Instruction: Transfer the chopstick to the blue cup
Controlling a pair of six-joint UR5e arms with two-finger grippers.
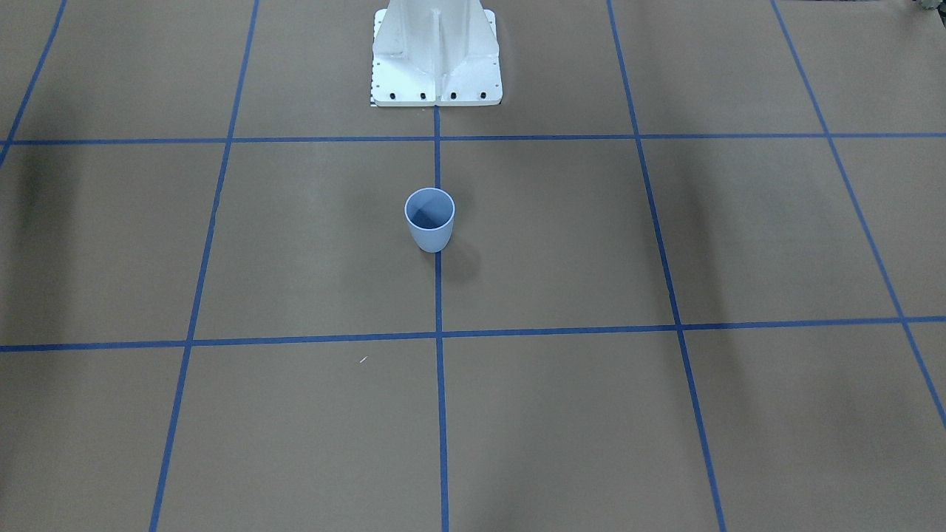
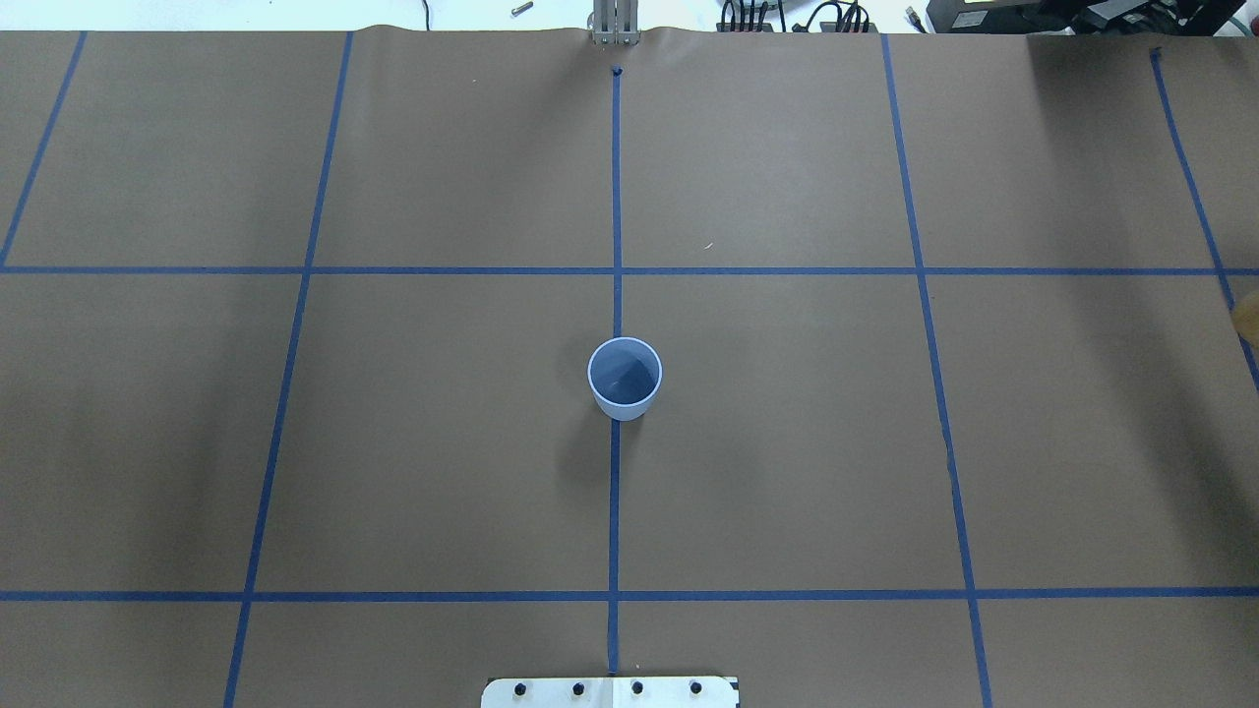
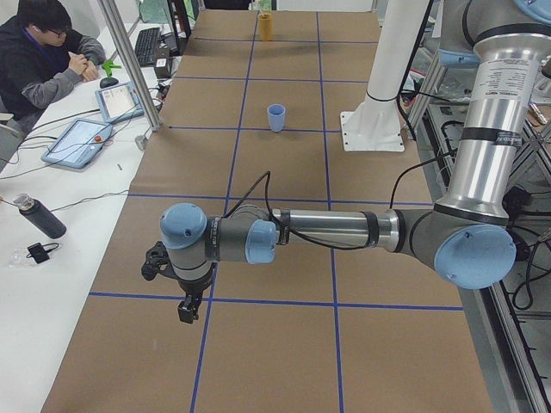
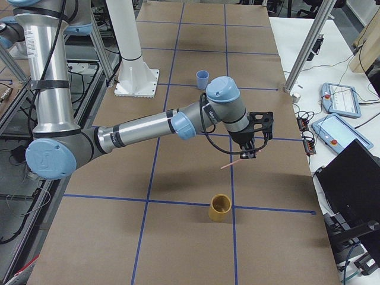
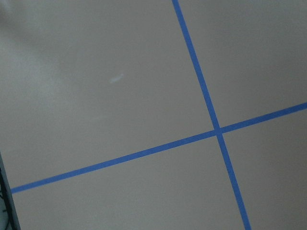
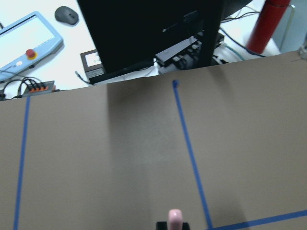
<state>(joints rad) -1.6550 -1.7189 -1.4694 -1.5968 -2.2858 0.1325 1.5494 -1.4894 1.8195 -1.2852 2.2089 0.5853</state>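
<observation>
The blue cup (image 1: 429, 222) stands upright and empty on the centre tape line; it also shows in the overhead view (image 2: 625, 383) and both side views (image 3: 275, 117) (image 4: 202, 79). My right gripper (image 4: 249, 153) hovers above the table well off to the cup's side, shut on one pink chopstick (image 4: 231, 163) that sticks out slanting downward; the stick's end shows at the bottom of the right wrist view (image 6: 175, 218). My left gripper (image 3: 185, 310) hangs over the table's other end with nothing seen in it; I cannot tell if it is open or shut.
A yellow cup (image 4: 220, 208) stands upright below and nearer the table end than my right gripper. The white robot pedestal (image 1: 436, 59) is behind the blue cup. A black monitor (image 4: 356, 178), tablets and a seated operator (image 3: 43, 52) line the side opposite the pedestal.
</observation>
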